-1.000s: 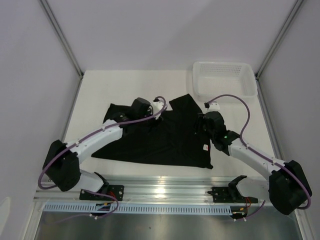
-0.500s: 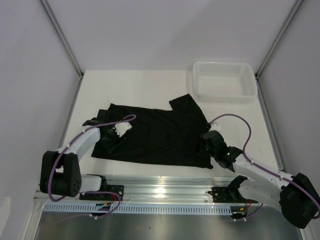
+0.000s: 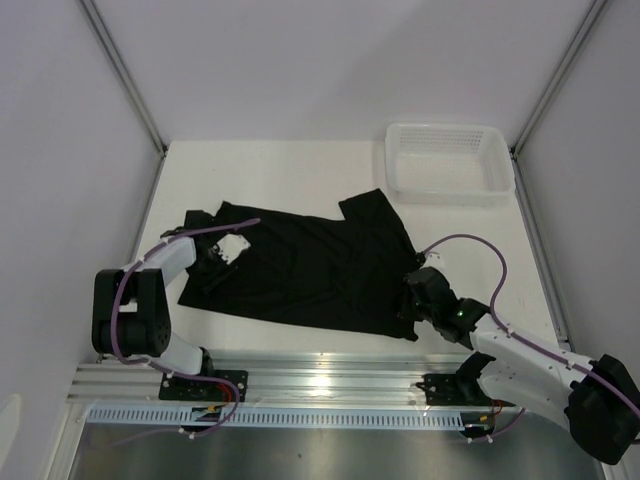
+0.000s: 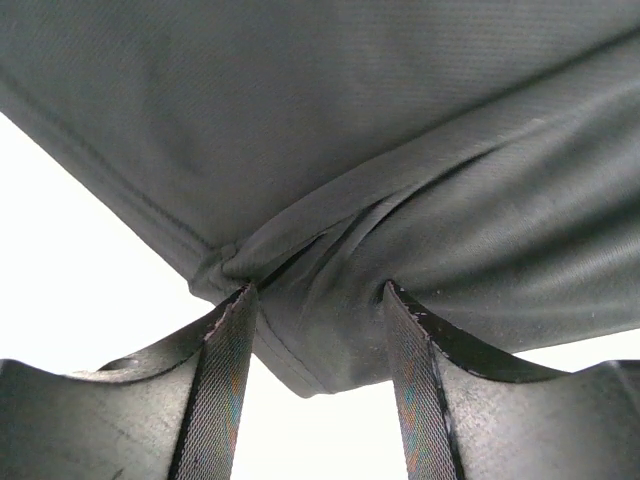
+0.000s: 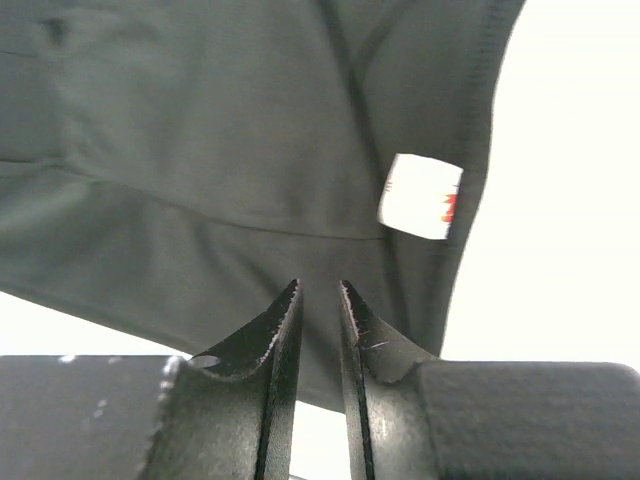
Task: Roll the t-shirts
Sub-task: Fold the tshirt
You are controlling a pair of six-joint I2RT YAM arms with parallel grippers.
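Top external view: the flat white table (image 3: 300, 170) carries the plain black short-sleeved fabric t-shirt (image 3: 310, 270), lying rumpled mid-table. The white plastic mesh basket (image 3: 445, 128) sits near its far sleeve. The left gripper (image 4: 318, 290) straddles a bunched corner with fingers spread; whether it bites I cannot tell. The right gripper (image 5: 318, 285) hovers over the cloth beside the small white label (image 5: 420, 195). I'd pull both ends evenly taut before rolling.

The t-shirt (image 3: 300, 275) was plain black, its label (image 5: 420, 196) white with a red mark. At one o'clock, the basket (image 3: 448, 190) was white mesh; the table (image 3: 260, 170) white, cables (image 3: 480, 245) purple.
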